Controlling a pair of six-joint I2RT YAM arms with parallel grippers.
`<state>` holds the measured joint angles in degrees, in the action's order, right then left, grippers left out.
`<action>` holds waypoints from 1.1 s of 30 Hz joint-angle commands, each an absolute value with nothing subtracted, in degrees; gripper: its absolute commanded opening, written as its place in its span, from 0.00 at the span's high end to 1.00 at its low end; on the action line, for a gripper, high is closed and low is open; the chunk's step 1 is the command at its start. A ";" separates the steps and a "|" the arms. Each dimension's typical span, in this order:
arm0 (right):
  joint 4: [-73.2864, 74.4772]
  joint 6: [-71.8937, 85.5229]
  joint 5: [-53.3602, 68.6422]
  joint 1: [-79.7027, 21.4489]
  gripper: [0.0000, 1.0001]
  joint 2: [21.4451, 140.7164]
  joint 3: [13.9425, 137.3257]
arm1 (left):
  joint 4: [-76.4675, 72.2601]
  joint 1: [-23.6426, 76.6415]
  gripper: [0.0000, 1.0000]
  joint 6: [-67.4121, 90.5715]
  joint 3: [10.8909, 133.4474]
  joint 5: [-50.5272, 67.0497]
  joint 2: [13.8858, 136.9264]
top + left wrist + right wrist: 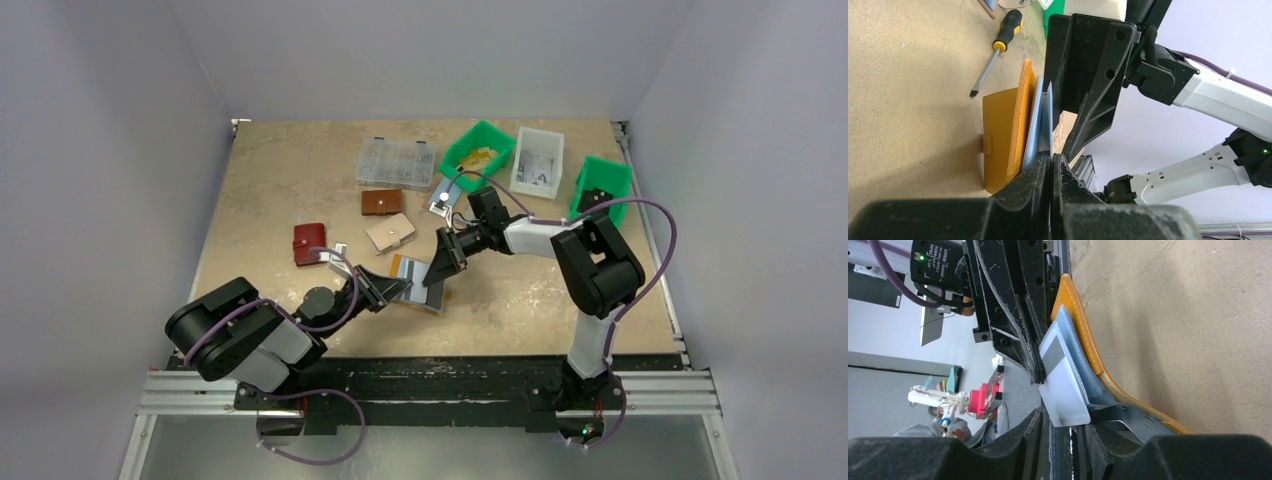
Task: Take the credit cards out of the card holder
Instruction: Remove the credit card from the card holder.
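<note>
The mustard card holder (418, 300) lies open near the table's front middle, its pale blue-grey slots (1108, 400) bent upward. A silvery credit card (1063, 390) with a grey stripe stands out of a slot. My left gripper (1052, 159) is shut on that card's edge (1050, 117), right beside the holder's orange wall (1003, 135). My right gripper (1066, 420) faces it from the other side. Its jaws stand apart, with the card's lower edge at their mouth and one fingertip (1095, 425) against the slot flap. In the top view both grippers (388, 290) (437, 275) meet over the holder.
A red wallet (309, 243), a brown wallet (381, 202) and a tan wallet (390, 233) lie behind the holder. Farther back are a clear organiser box (396, 162), two green bins (478, 150) (603, 185) and a white bin (537, 160). A screwdriver (998, 47) lies nearby.
</note>
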<state>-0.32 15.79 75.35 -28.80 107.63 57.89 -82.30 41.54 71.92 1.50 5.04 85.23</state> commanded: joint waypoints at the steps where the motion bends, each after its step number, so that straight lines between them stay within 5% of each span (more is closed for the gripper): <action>1: -3.09 16.05 77.22 -29.13 0.65 107.12 58.35 | -88.86 42.10 1.00 72.88 0.84 2.73 85.14; 12: -1.43 14.34 77.96 -29.18 0.76 107.40 58.93 | -85.80 42.01 1.00 74.07 0.09 0.32 84.19; 19: -0.60 13.59 78.26 -29.18 0.96 107.57 59.14 | -83.76 41.75 1.00 74.08 -1.45 0.18 82.11; 26: 2.43 11.15 78.01 -29.07 1.00 108.49 59.94 | -84.01 39.30 0.74 73.76 -1.50 5.16 79.68; 33: 3.29 10.30 78.20 -29.09 1.00 108.68 60.25 | -83.47 37.56 0.68 72.71 -1.14 9.91 78.38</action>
<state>1.80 12.27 76.84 -28.84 107.85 58.43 -79.48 38.68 72.88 0.64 7.05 79.88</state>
